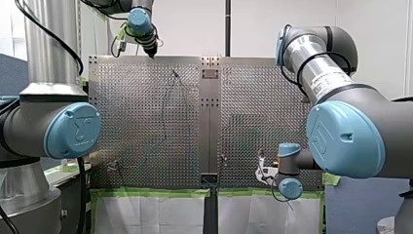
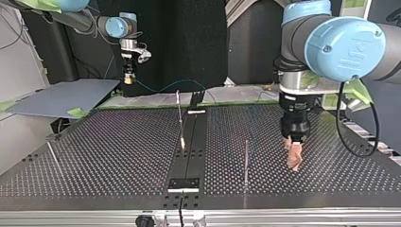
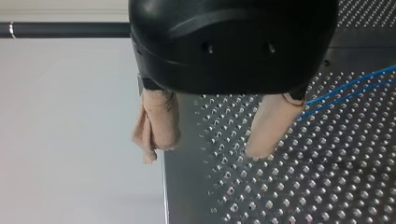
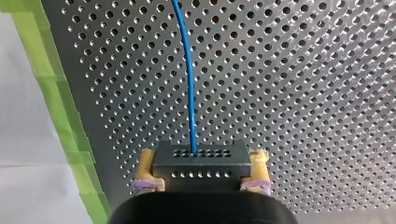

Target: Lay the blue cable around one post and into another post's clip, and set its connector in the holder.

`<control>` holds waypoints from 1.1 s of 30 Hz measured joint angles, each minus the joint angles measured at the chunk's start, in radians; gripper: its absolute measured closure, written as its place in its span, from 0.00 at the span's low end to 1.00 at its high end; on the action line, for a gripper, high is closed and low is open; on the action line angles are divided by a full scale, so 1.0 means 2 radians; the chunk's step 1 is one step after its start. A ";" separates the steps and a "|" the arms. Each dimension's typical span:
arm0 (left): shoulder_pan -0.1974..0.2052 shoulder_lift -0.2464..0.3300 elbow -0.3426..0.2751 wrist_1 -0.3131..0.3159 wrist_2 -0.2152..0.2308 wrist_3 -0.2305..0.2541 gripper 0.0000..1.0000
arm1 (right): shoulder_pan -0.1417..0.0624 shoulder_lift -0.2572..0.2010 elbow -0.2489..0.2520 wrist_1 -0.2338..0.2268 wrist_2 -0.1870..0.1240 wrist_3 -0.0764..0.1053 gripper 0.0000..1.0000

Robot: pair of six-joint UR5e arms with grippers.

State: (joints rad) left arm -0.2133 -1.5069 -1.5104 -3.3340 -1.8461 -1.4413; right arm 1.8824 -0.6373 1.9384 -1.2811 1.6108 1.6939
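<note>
My right gripper (image 4: 201,175) is shut on a black connector block (image 4: 201,157), its yellow pads (image 4: 147,169) pressing on both sides. The blue cable (image 4: 190,79) runs from the block straight ahead over the perforated table. In the top view this gripper (image 2: 128,80) hangs at the far left beyond the table edge, and the cable (image 2: 176,87) arcs along that edge. My left gripper (image 3: 205,154) stands open with beige padded fingers (image 3: 268,128) and nothing between them, low over the table (image 2: 294,158). Two strands of blue cable (image 3: 350,91) lie beside it.
Thin metal posts stand on the table: one near the middle (image 2: 179,116), one nearer the top view's front (image 2: 246,161), one at the left (image 2: 53,157). A black plate (image 2: 184,183) sits on the centre strip. Green tape (image 4: 60,107) lines the table edge.
</note>
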 joint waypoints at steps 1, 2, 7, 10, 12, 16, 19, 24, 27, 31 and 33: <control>0.000 0.000 0.000 0.000 0.000 0.000 0.00 | 0.000 0.000 0.000 0.000 0.000 0.000 1.00; 0.000 0.000 0.000 0.000 -0.001 -0.001 0.00 | 0.000 0.000 0.000 0.000 0.000 0.000 1.00; -0.001 0.000 0.000 0.001 0.005 -0.002 0.00 | 0.000 0.000 0.000 0.000 0.000 0.000 1.00; -0.002 0.000 0.000 0.001 0.009 -0.002 0.00 | 0.000 0.000 0.000 0.000 0.000 0.000 1.00; -0.002 0.000 0.000 0.002 0.013 -0.002 0.00 | 0.000 0.000 0.000 0.000 0.000 0.000 1.00; -0.002 0.000 0.000 0.004 0.026 -0.003 0.00 | 0.000 0.000 0.000 0.000 0.000 0.000 1.00; -0.002 0.000 0.000 0.006 0.039 -0.008 0.00 | 0.000 0.000 0.000 0.000 0.000 0.000 1.00; -0.003 0.000 0.000 0.011 0.062 -0.015 0.00 | 0.000 0.000 0.000 0.000 0.000 0.000 1.00; -0.003 0.000 0.000 0.014 0.077 -0.019 0.00 | 0.000 0.000 0.000 0.000 0.000 0.000 1.00; -0.004 0.000 0.000 0.016 0.095 -0.021 0.00 | 0.000 0.000 0.000 0.000 0.000 0.000 1.00; -0.004 0.000 0.000 0.016 0.105 -0.022 0.00 | 0.000 0.000 0.000 0.000 0.000 0.000 1.00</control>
State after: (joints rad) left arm -0.2217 -1.5068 -1.5106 -3.3019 -1.6364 -1.4854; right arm 1.8824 -0.6375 1.9384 -1.2806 1.6099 1.6938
